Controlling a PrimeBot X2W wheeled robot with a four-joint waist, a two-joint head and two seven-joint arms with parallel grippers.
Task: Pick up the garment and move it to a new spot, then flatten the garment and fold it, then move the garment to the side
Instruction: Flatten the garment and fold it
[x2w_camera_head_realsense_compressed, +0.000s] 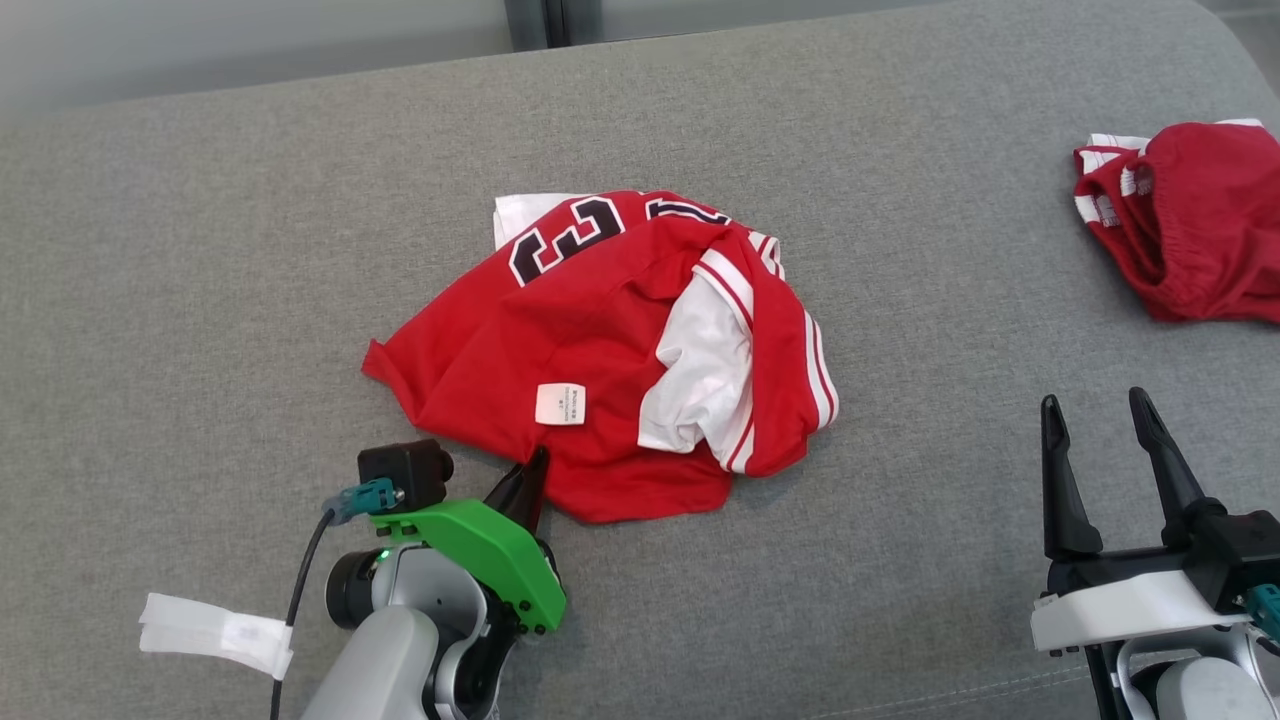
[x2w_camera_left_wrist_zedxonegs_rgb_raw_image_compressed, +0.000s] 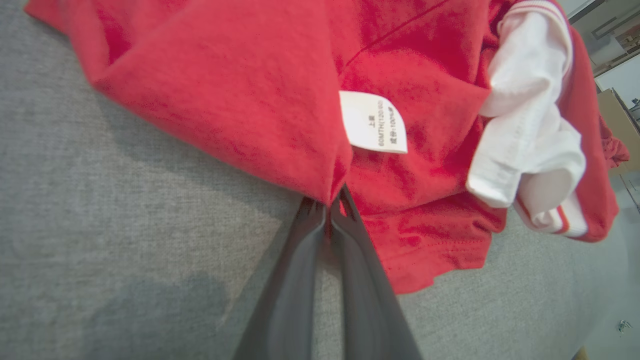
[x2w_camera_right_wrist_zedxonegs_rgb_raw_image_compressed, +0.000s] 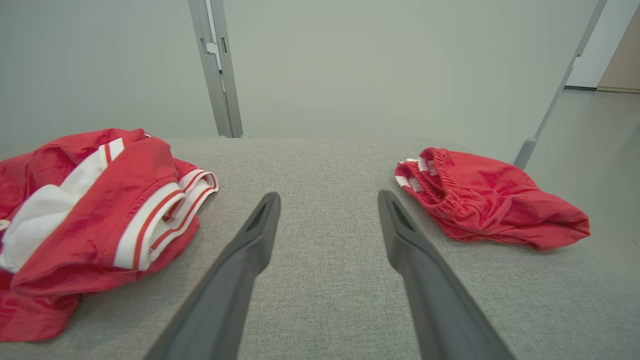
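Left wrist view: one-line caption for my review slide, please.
Left gripper pinched shut on an edge of the crumpled red jersey, its white care label showing, on the grey cushion.

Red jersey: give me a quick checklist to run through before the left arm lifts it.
1. Left gripper shut on the jersey at its near edge: ok.
2. How many layers it pinches: cannot tell.
3. Right gripper open, touching no cloth: ok.
4. Jersey lying flat: not ok, it is crumpled, with the white sleeve bunched.
5. Shorts apart from the jersey: ok, at the far right.
6. Bare cushion for a new spot: ok, to the left.
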